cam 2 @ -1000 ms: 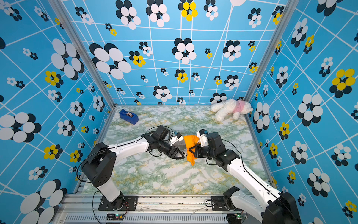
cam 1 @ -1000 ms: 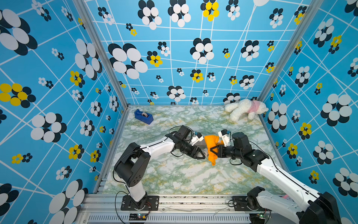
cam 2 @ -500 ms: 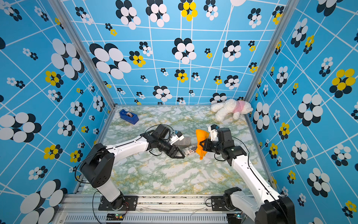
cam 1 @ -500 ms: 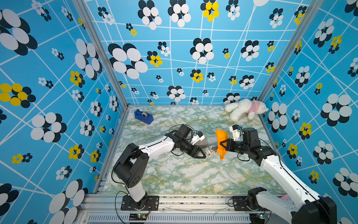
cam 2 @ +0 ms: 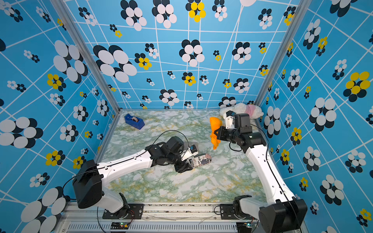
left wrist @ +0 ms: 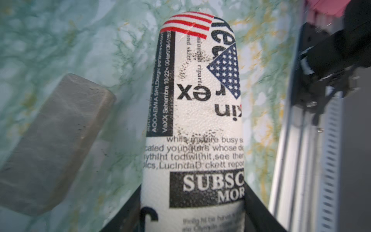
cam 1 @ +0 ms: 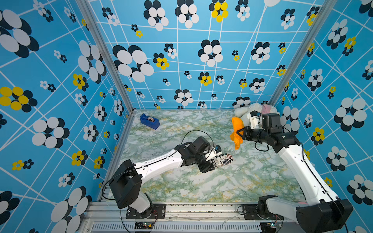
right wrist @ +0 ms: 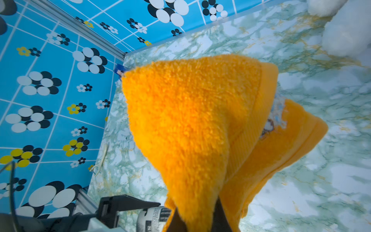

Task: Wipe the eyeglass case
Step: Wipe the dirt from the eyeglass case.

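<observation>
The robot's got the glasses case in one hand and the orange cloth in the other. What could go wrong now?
The left gripper pinches the eyeglass case only at one end, so a hard rub on the free end might twist it or pop it loose. The cloth dangles loosely from the right gripper, close to the plush toy; swinging away from the case, it may snag or nudge the toy.

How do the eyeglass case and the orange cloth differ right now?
The eyeglass case is rigid, white with newspaper print; the orange cloth is soft, fuzzy terry. The case sits low near the table in the left gripper; the cloth dangles higher from the right gripper, apart from the case. Shared: each is held in a gripper.
</observation>
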{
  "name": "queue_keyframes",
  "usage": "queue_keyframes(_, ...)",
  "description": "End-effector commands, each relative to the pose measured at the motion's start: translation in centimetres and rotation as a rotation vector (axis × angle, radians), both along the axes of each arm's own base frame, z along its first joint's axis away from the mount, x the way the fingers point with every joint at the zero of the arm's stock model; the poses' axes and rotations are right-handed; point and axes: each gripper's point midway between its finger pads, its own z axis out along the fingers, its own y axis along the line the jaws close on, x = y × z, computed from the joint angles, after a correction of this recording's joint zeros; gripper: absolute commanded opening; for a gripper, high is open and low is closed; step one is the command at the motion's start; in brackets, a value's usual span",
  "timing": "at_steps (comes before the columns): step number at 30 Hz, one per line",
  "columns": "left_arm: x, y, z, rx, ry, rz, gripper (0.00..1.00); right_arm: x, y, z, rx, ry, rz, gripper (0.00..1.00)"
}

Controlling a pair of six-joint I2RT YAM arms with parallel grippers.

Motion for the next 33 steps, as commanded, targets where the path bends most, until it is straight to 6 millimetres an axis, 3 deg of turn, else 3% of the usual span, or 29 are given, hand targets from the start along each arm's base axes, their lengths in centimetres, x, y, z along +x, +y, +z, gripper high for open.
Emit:
queue_keyframes(1,4.4,1.9,1.1,0.207,-0.525,0.060,0.21,-2.1,2.4,-0.8,0.056,0.135,0.131,0.00)
queue_keyframes(5,6.7,1.4,2.6,0.331,-0.904,0.073,0.20,-2.8,4.3,-1.1,0.003,0.182,0.193,0.00)
queue_keyframes(8,7.3,0.7,4.3,0.340,-1.083,0.089,0.19,-3.2,5.4,-2.0,-0.026,0.217,0.220,0.00)
queue_keyframes(12,6.8,-0.3,5.6,0.312,-1.198,0.067,0.19,-3.5,7.2,-4.1,-0.037,0.267,0.262,0.00)
queue_keyframes(13,6.8,-0.5,6.1,0.308,-1.236,0.065,0.25,-3.6,7.7,-4.5,-0.039,0.281,0.277,0.00)
queue_keyframes(19,6.3,-1.9,8.0,0.292,-1.424,0.043,0.21,-4.2,10.7,-6.5,-0.004,0.360,0.382,0.00)
queue_keyframes(22,6.3,-2.2,8.9,0.275,-1.444,0.049,0.20,-4.4,10.2,-9.2,-0.066,0.428,0.396,0.00)
queue_keyframes(25,6.6,-1.8,9.1,0.284,-1.430,0.072,0.21,-5.3,8.5,-11.7,-0.157,0.512,0.405,0.00)
queue_keyframes(30,6.6,-0.9,9.0,0.296,-1.428,0.084,0.21,-5.5,4.2,-13.0,-0.251,0.499,0.286,0.00)
queue_keyframes(33,6.4,-0.8,9.2,0.288,-1.426,0.076,0.21,-5.4,3.8,-12.7,-0.250,0.498,0.283,0.00)
